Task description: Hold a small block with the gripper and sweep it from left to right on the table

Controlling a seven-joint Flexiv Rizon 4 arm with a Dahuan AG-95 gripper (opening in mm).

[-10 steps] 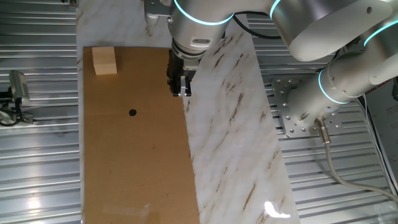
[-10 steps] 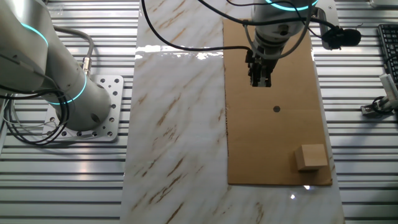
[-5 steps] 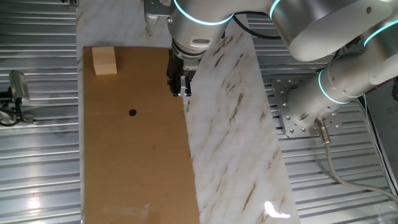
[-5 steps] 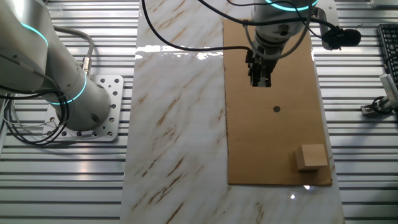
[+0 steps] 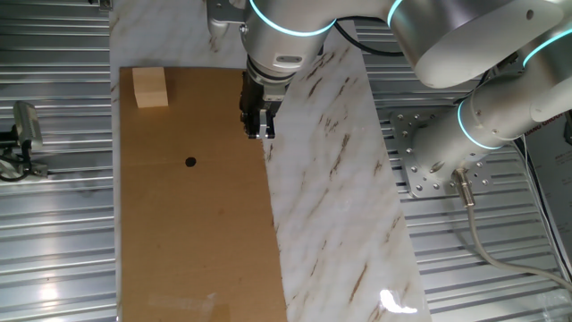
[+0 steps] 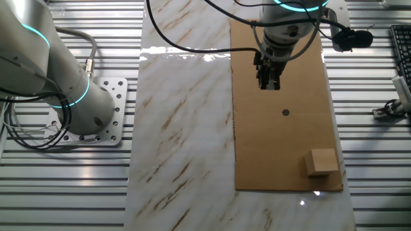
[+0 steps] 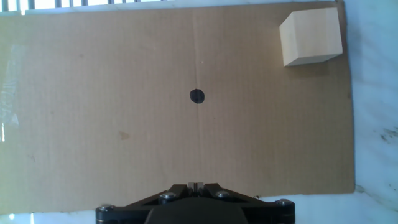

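The small block (image 5: 150, 87) is a pale tan wooden cube resting on the brown board's far-left corner in one fixed view; it lies at the near-right corner in the other fixed view (image 6: 321, 162) and at the top right in the hand view (image 7: 311, 37). The gripper (image 5: 260, 131) hangs over the board's edge by the marble strip, well apart from the block; it also shows in the other fixed view (image 6: 269, 84). Its jaws are together with nothing between them (image 7: 196, 185). The table's brown board (image 5: 197, 233) carries a small black dot (image 5: 189, 162).
A white brown-veined marble strip (image 5: 331, 206) runs beside the board. Ribbed metal (image 5: 54, 233) surrounds both. The white arm's base (image 5: 500, 116) stands to the right on a bolted plate (image 5: 424, 156). A small metal fixture (image 5: 22, 134) sits at the left.
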